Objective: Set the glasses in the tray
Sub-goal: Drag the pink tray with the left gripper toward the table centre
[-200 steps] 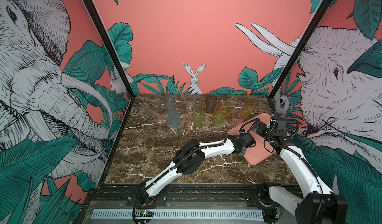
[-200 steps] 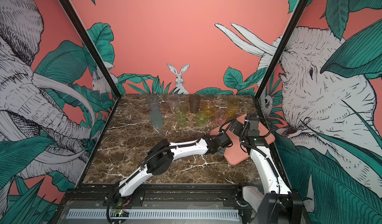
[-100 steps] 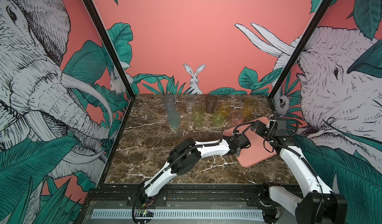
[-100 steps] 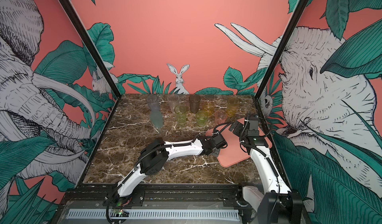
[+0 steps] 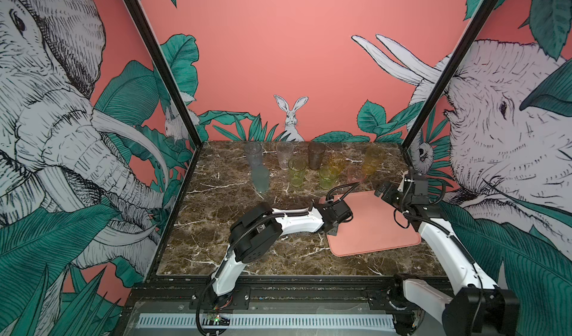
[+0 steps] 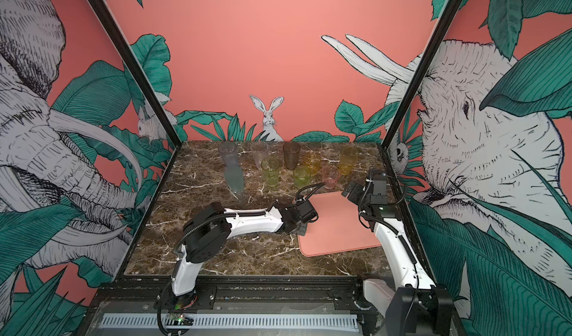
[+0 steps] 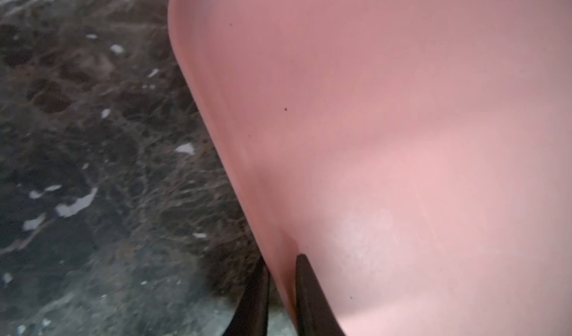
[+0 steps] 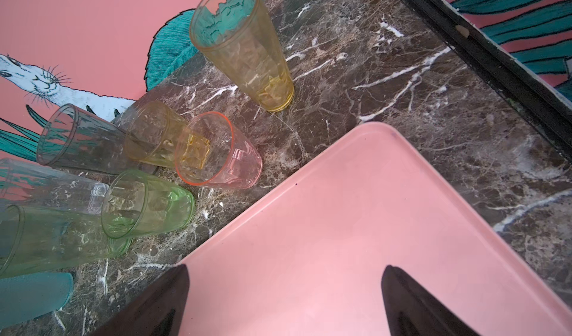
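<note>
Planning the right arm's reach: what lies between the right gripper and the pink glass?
Just the tray's rim and a narrow strip of bare marble, nothing else; the right wrist view shows it.

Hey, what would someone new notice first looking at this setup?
Probably the salmon-pink tray on the right of the marble table, with the left gripper pinching its rim and the right gripper open over its far corner. Behind it, the tinted glasses stand clustered along the back, none in the tray yet. Elephant-and-rabbit murals surround everything.
</note>
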{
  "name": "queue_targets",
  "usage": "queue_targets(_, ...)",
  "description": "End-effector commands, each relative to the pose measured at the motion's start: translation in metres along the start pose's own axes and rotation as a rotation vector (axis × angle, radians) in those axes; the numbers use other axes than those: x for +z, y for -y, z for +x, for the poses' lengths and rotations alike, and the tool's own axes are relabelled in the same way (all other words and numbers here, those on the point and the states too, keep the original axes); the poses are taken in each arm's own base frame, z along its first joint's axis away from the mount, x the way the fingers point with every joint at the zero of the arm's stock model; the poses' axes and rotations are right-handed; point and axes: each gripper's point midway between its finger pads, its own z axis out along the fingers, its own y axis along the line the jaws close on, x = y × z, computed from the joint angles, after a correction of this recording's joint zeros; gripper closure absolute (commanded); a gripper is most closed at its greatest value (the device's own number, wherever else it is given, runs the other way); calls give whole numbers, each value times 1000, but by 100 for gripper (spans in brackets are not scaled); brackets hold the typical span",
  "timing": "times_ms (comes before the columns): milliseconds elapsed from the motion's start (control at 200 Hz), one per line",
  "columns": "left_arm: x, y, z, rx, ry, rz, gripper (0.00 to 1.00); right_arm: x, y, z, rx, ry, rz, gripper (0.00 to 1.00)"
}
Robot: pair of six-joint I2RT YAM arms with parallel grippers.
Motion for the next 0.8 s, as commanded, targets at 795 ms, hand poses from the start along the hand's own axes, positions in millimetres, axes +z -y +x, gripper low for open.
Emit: queue_targets(795,-27,-165,31,-118,-31,-184,92,7,-4,0,-6,0,-33,1)
